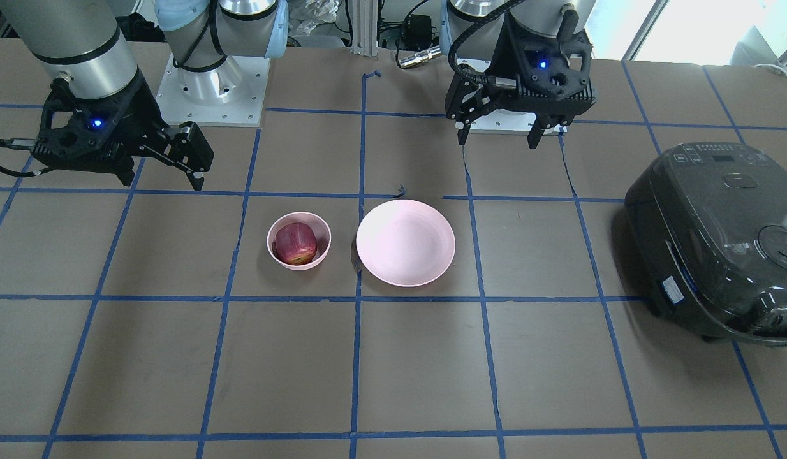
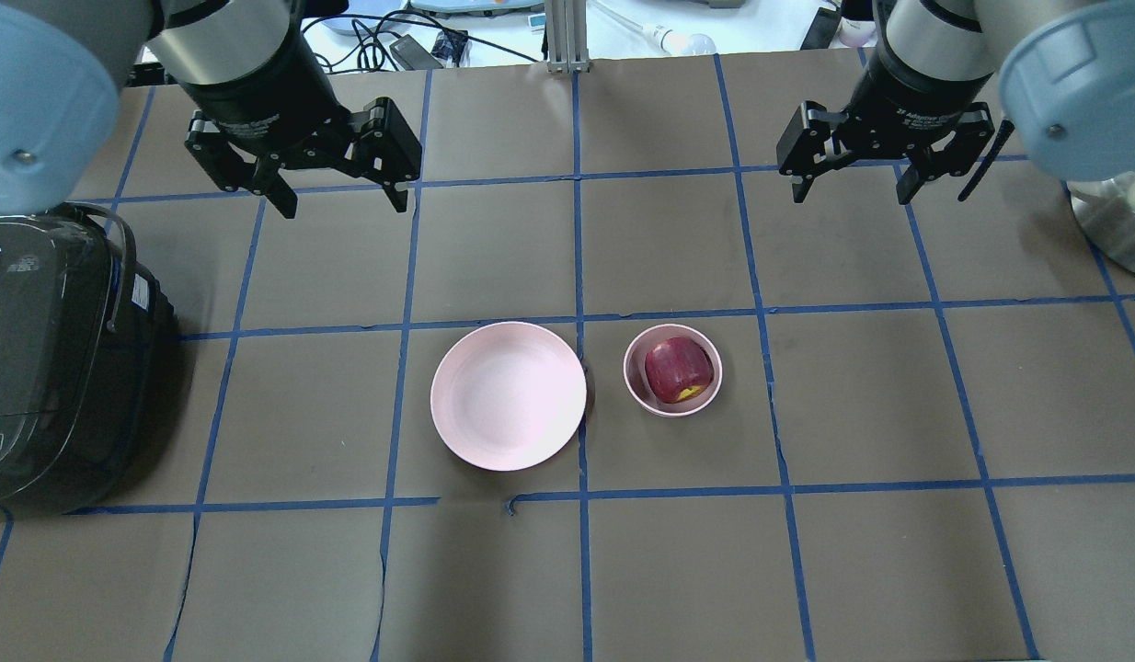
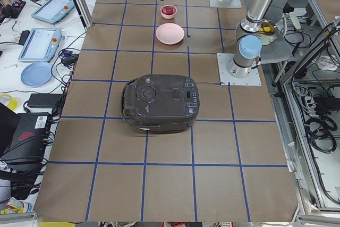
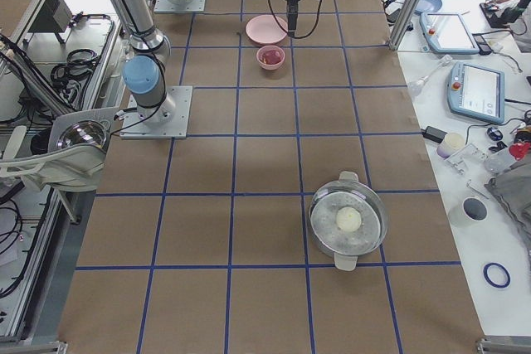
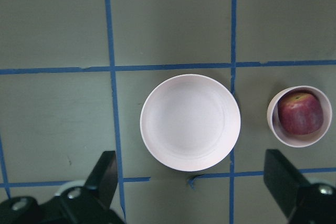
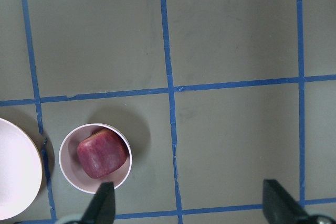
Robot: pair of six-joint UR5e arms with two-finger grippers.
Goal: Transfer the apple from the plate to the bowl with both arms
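The dark red apple (image 1: 296, 243) (image 2: 678, 370) lies in the small deep pink bowl (image 1: 270, 239) (image 2: 633, 379). The wide pink plate (image 1: 405, 242) (image 2: 508, 395) stands empty just beside the bowl, on the robot's left. My left gripper (image 1: 497, 140) (image 2: 344, 207) is open and empty, raised above the table behind the plate. My right gripper (image 1: 161, 183) (image 2: 848, 195) is open and empty, raised behind and to the outside of the bowl. The left wrist view shows the plate (image 5: 190, 123) and the apple (image 5: 300, 113); the right wrist view shows the apple (image 6: 103, 154) in the bowl (image 6: 67, 167).
A dark rice cooker (image 1: 719, 242) (image 2: 43, 359) stands at the table's left end. A steel pot with a glass lid (image 4: 348, 221) stands toward the right end. Blue tape lines grid the brown table. Both arm bases (image 1: 208, 83) are bolted at the robot's edge.
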